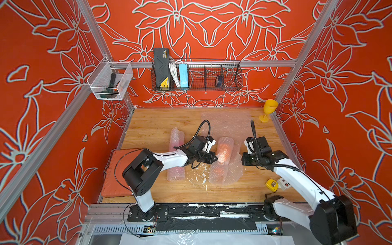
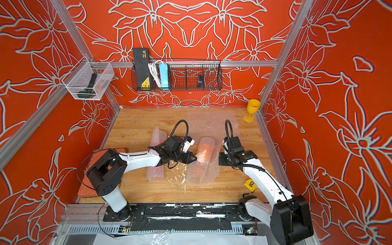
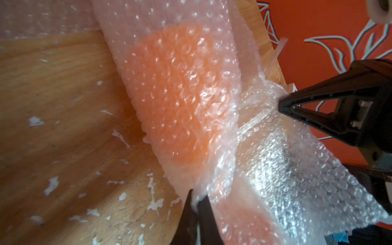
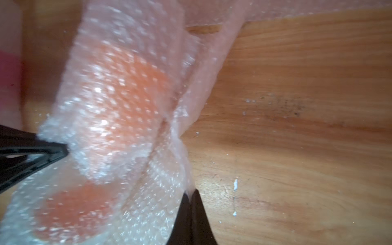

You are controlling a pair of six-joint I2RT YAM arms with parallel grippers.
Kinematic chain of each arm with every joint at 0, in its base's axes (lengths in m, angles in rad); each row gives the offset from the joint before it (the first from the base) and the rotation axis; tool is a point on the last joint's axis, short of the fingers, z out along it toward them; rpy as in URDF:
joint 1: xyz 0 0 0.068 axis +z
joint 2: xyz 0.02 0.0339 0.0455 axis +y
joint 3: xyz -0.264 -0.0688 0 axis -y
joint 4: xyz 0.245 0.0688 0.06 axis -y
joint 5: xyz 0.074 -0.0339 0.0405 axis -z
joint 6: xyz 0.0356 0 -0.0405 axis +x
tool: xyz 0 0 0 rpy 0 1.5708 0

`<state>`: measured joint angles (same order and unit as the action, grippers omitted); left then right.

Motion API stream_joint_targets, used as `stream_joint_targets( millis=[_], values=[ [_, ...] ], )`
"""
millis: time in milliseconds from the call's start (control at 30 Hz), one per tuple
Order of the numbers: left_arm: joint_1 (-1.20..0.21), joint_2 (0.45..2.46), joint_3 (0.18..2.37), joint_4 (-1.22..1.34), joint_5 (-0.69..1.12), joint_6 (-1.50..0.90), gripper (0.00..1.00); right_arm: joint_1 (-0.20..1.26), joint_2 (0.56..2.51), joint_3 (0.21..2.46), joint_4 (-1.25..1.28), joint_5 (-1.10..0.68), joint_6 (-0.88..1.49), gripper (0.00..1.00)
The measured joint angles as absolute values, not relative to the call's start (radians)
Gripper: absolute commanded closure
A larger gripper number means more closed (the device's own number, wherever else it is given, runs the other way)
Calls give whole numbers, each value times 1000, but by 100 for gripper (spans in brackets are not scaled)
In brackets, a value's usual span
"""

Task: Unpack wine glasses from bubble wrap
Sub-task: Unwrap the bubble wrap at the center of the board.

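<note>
An orange wine glass (image 1: 224, 153) (image 3: 176, 101) (image 4: 127, 95) lies inside a loosening roll of bubble wrap (image 1: 224, 169) (image 2: 203, 169) at mid-table. My left gripper (image 1: 216, 158) (image 3: 196, 199) is shut on the wrap's left edge. My right gripper (image 1: 242, 159) (image 4: 192, 194) is shut on a thin flap at its right edge. A second bubble wrap roll (image 1: 176, 157) lies under my left arm, with pink showing inside (image 4: 8, 70). A flat bubble wrap sheet (image 1: 227, 121) lies behind. A yellow wine glass (image 1: 269, 110) (image 2: 252, 109) stands bare in the back right corner.
A red-orange pad (image 1: 114, 180) lies at the front left. A yellow tape measure (image 1: 272, 185) and a white button box (image 1: 284, 183) sit at the front right. A black wire basket (image 1: 197, 76) and a clear bin (image 1: 110, 82) hang on the walls.
</note>
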<state>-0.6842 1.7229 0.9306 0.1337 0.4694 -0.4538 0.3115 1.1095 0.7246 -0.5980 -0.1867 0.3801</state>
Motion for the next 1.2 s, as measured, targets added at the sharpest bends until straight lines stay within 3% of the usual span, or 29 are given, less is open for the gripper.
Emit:
stream_joint_targets(
  millis=[600, 1200],
  values=[
    [-678, 1692, 888, 124, 474, -474, 100, 273, 1076, 720, -617, -168, 375, 100],
    [-768, 1677, 877, 204, 508, -498, 100, 152, 953, 721, -682, -50, 396, 100]
  ],
)
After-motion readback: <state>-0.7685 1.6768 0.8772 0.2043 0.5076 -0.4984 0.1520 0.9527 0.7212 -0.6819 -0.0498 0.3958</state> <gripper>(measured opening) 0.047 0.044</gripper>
